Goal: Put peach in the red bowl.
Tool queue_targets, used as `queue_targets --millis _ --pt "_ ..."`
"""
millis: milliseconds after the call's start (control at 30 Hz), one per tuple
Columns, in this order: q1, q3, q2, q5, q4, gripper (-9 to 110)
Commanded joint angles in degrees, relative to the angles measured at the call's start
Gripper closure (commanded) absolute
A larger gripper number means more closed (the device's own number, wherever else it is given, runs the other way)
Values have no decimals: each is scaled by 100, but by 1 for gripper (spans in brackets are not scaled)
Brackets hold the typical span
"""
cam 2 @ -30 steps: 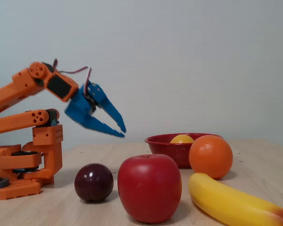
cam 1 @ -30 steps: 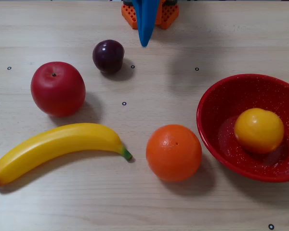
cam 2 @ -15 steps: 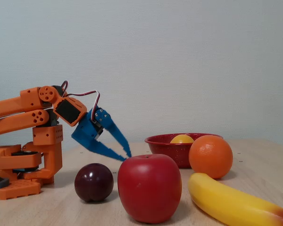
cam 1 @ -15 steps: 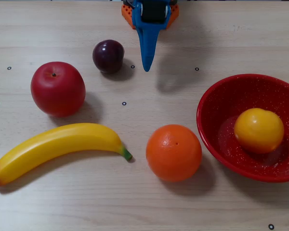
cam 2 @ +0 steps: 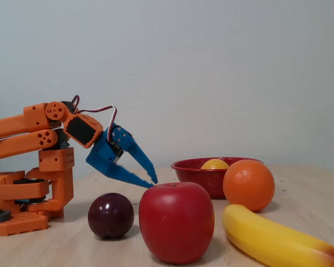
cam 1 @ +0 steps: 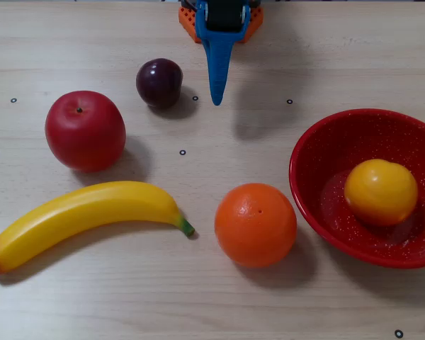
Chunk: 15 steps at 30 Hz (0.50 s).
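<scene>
Peach (cam 1: 380,191) inside red bowl (cam 1: 319,145), right side; orange (cam 1: 255,224) just beside bowl; blue jaws (cam 1: 217,88) near plum (cam 1: 159,83).

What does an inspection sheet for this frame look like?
Surface: pale wood table with small dark dots.
Job's things: peach lies inside the red bowl.
Clutter: apple, plum, banana, orange, all outside the bowl.
Gripper: gripper shut, empty, raised above the table near the plum.
Cables: wires loop over the wrist.
Surroundings: plain pale wall.
</scene>
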Motion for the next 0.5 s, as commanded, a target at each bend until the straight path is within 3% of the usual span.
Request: queue_targets --millis 0,467 --pt "-272 237 132 123 -229 102" --pt "-26 220 132 360 -123 102"
